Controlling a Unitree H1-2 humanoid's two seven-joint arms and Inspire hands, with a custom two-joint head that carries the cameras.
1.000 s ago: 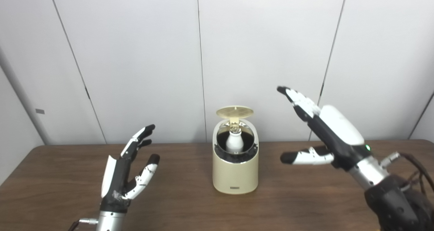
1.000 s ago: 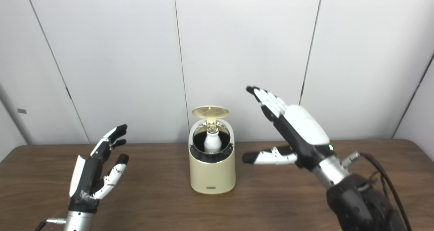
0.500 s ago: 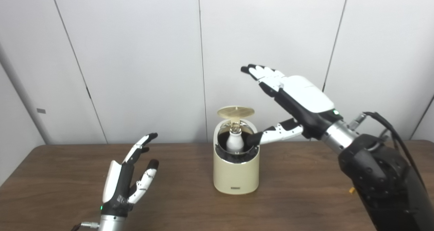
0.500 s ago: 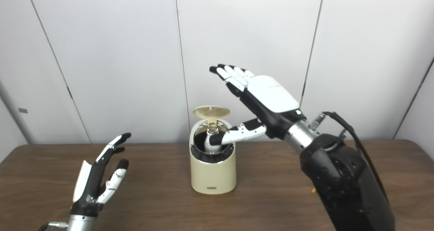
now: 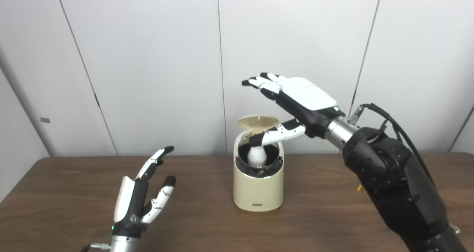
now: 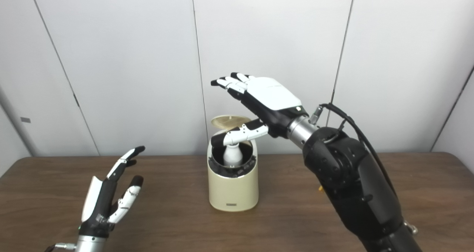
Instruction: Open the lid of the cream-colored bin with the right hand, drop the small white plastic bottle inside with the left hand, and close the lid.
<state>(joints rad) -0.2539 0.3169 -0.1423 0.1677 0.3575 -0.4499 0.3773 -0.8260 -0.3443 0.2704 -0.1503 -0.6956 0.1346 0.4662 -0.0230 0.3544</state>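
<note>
Your right hand (image 5: pixel 296 96) sits raised over the cream-colored cylindrical plastic bin (image 5: pixel 258 185), palm down, fingers (image 5: pixel 264 82) spread and stretched out past the upright round lid (image 5: pixel 258 121), holding nothing; the thumb reaches down over the bin mouth, its dark tip in front of the bottle's top, contact can't be told. The right arm, black and bulky, comes in from the lower right and crosses the table's right side. Your left hand (image 6: pixel 107 200) is upright near the front left of the dark brown wooden table (image 5: pixel 326 222), palm turned inward, fingers apart, empty, well apart from the bin. The bin stands mid-table toward the back edge, near the white panel wall (image 5: pixel 148 59), with bare tabletop in front of it and between it and the left hand. The lid is open, tilted up at the back rim. The small white plastic bottle (image 6: pixel 233 155) stands upright inside the bin against the black interior.
</note>
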